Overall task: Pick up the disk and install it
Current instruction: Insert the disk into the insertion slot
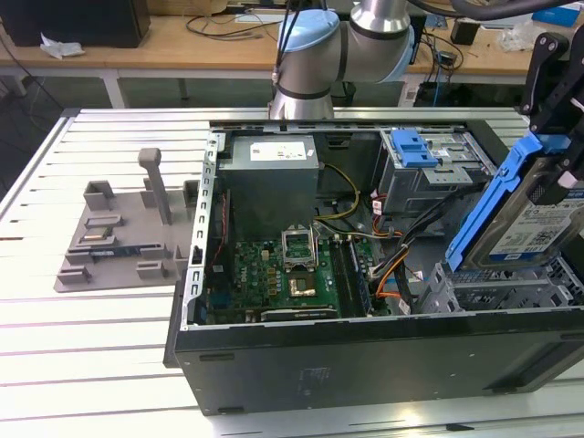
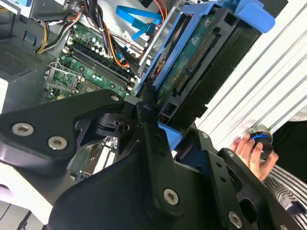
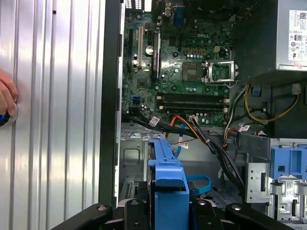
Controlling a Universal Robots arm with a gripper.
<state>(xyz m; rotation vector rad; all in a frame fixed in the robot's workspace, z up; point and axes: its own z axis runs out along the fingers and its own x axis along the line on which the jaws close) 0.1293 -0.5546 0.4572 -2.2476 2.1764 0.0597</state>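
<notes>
The disk (image 1: 525, 224) is in the air, tilted, at the exterior view's right, above the metal drive cage (image 1: 474, 292) at that end of the open case (image 1: 365, 360). The fingers (image 2: 144, 108) are closed on its blue frame and hold it. Further inside the case lie the motherboard (image 1: 283, 274) and the grey box (image 1: 274, 178). The case stands on the bench (image 1: 91, 356). In the second wrist view a person's hand (image 2: 249, 151) is over the bench, apart from the case.

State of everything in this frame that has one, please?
Silver hard drive in bright blue plastic carrier: gripped, tilted, held over the case, not installed.
Black gripper: shut on the drive's carrier.
Black computer case: lying flat, side open.
</notes>
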